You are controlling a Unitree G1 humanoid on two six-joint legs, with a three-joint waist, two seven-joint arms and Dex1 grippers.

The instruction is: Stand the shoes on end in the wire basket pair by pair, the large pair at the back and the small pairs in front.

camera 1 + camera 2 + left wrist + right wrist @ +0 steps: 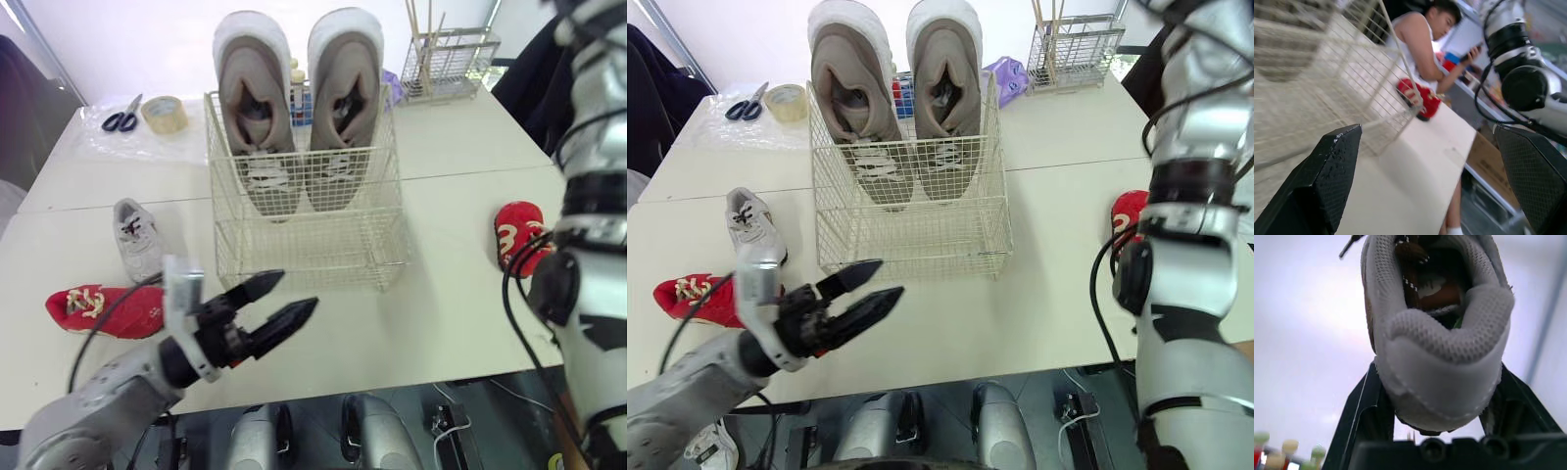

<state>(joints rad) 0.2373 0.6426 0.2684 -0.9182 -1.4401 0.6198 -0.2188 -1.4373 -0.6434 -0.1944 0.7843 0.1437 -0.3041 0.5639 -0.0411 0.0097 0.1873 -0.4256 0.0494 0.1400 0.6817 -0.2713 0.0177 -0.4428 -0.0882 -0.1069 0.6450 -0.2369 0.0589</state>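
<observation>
A wire basket (pixel 304 257) stands mid-table with the large beige pair upright at its back, one shoe (pixel 257 108) beside the other (pixel 341 98). My left gripper (pixel 297 291) hovers open and empty just in front of the basket. On the table's left lie a small grey shoe (pixel 137 235) and a red shoe (pixel 103 308). Its red mate (pixel 519 235) lies at the right, beside my raised right arm. In the right wrist view my right gripper (pixel 1442 387) is shut on a small grey mesh shoe (pixel 1440 333), heel toward the camera.
Scissors (pixel 120 117) and a tape roll (pixel 165 114) sit at the back left. A wire utensil rack (pixel 451 61) stands at the back right. A person (pixel 1425 44) sits beyond the table's right end. The table top is well below my left gripper.
</observation>
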